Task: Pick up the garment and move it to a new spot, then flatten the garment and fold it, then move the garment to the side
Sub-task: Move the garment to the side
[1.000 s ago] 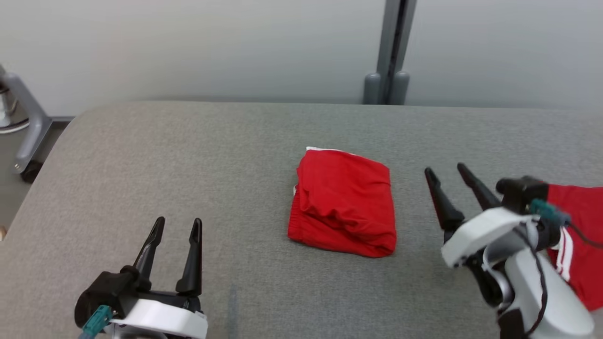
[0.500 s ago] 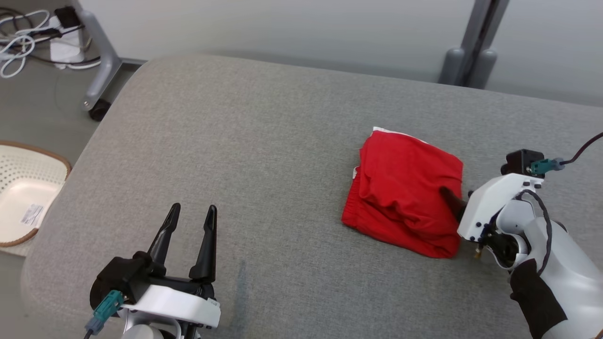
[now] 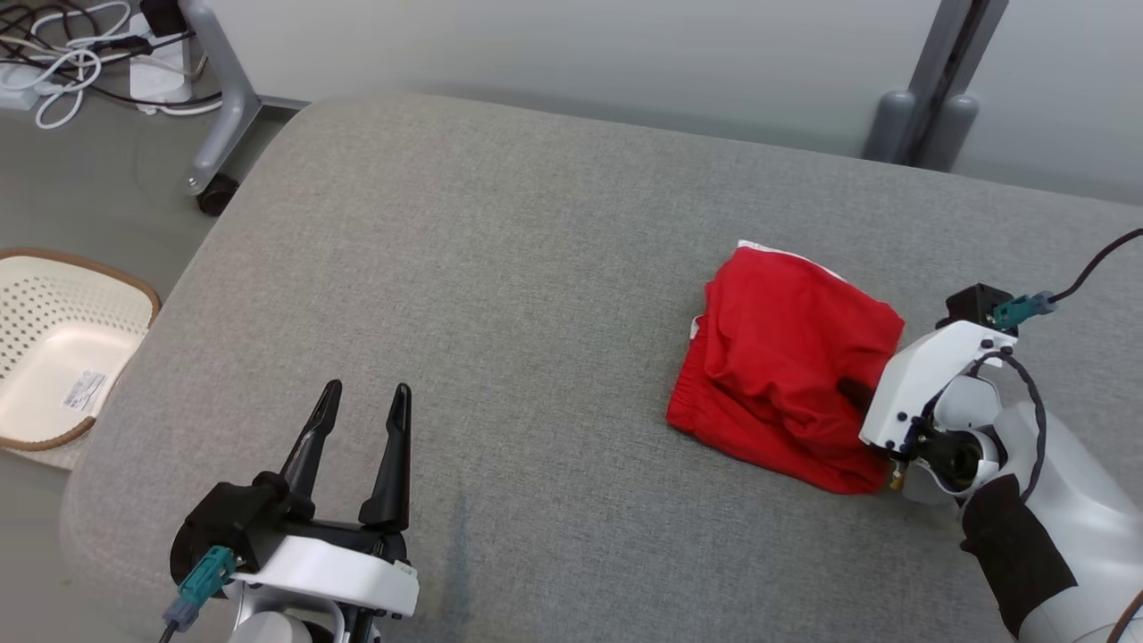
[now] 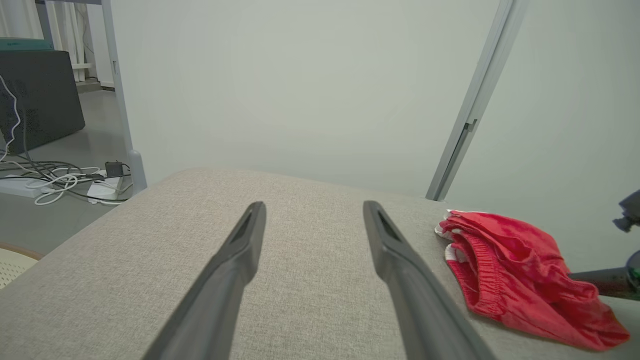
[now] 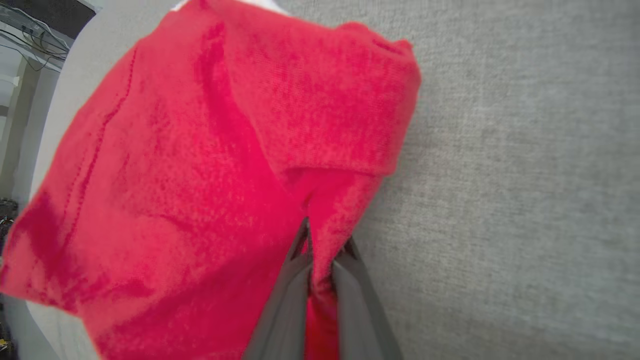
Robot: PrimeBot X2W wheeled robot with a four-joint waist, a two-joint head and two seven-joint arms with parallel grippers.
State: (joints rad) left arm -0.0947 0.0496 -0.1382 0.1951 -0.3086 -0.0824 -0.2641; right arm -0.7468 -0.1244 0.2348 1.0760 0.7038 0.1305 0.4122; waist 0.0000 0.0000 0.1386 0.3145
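A red garment (image 3: 786, 357), folded into a rough, rumpled square with a sliver of white trim at its far edge, lay on the right half of the grey fabric-covered tabletop (image 3: 536, 268), nearer the tabletop's far edge than its near one. The right gripper (image 3: 853, 390) reached in from the tabletop's right side. Its dark fingers were buried in the garment's right edge, so the head view showed little of them past the white wrist housing. In the right wrist view the right gripper (image 5: 325, 240) had its jaws drawn narrow, with a fold of the red garment (image 5: 200, 175) pinched between them. Bare tabletop (image 5: 500, 200) lay beside the cloth.

The left gripper (image 3: 367, 387) hung over the tabletop's near left corner, its jaws spread wide and holding nothing. In its own wrist view the left gripper (image 4: 314, 205) pointed across the tabletop (image 4: 310, 280) toward the far edge. The garment (image 4: 505, 270) sat off to the right there, its gathered waistband facing the camera.

Off the tabletop's left edge, a pale perforated basket (image 3: 54, 348) with a brown rim stood on the floor. Beyond the tabletop's far left corner were a tangle of cables (image 3: 62, 54) and a grey frame leg on a caster (image 3: 219, 125). Behind the tabletop's far right edge a grey post (image 3: 938, 89) rose against the wall.
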